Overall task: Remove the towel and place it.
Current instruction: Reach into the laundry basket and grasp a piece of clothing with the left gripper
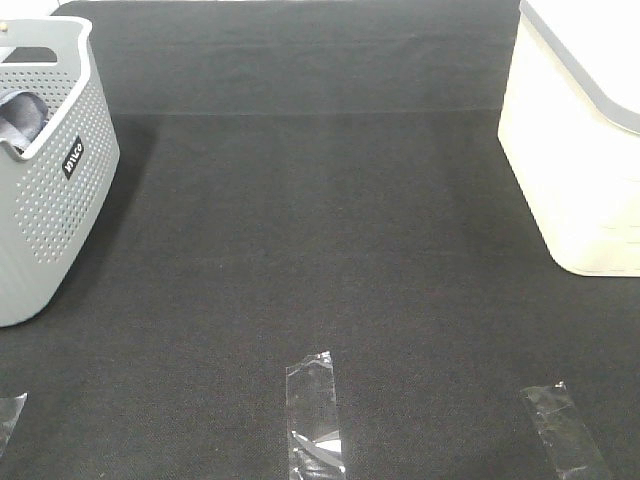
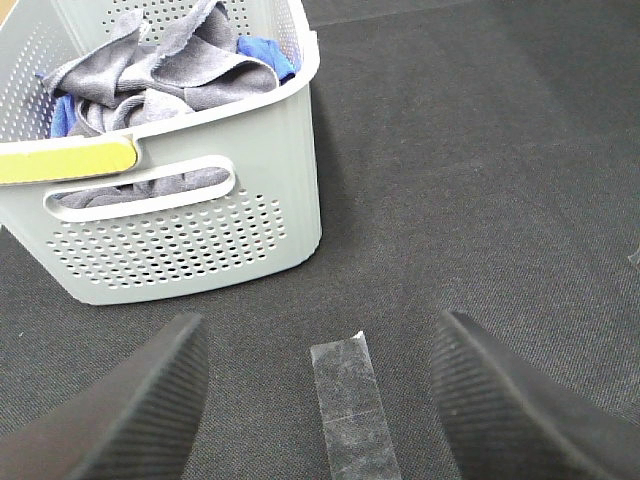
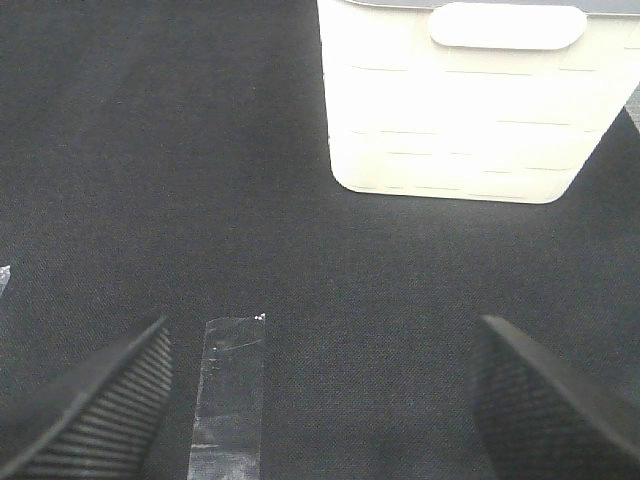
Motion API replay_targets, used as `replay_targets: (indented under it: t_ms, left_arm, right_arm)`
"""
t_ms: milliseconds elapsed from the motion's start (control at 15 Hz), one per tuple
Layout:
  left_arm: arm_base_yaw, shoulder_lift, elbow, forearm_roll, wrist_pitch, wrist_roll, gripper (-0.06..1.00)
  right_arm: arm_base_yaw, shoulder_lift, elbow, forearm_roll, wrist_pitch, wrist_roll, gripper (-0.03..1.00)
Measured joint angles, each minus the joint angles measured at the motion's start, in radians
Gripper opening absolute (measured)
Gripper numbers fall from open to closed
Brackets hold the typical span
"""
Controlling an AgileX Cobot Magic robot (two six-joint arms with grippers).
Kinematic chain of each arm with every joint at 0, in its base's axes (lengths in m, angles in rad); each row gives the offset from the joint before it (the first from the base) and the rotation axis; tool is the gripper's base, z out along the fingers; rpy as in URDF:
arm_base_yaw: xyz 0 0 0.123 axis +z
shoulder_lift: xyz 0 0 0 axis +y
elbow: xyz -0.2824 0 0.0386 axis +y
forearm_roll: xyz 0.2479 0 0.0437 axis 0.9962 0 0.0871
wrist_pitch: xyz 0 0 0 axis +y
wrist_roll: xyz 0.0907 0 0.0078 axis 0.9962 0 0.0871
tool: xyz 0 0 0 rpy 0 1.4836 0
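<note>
A black cloth-covered table (image 1: 320,250) carries a grey basket (image 1: 50,220) at far left, where the towel (image 2: 170,70) lies crumpled beside a blue cloth (image 2: 262,50). A white bin (image 1: 580,150) at far right is probably its destination. The left gripper (image 2: 318,332) and right gripper (image 3: 325,330) hang spread wide and empty over the tape marks (image 1: 315,410).

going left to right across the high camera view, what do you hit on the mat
grey basket with the towel inside → middle tape strip → white bin
</note>
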Motion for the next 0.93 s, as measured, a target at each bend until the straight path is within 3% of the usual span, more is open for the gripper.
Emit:
replay_targets:
  t_ms: [667, 933]
  left_arm:
    - [0.000, 0.002, -0.006, 0.000, -0.008, 0.000, 0.62]
    - [0.000, 0.176, -0.041, 0.000, -0.271, 0.000, 0.62]
  right_arm:
    - [0.000, 0.000, 0.000, 0.000, 0.000, 0.000, 0.76]
    - [0.000, 0.000, 0.000, 0.000, 0.000, 0.000, 0.76]
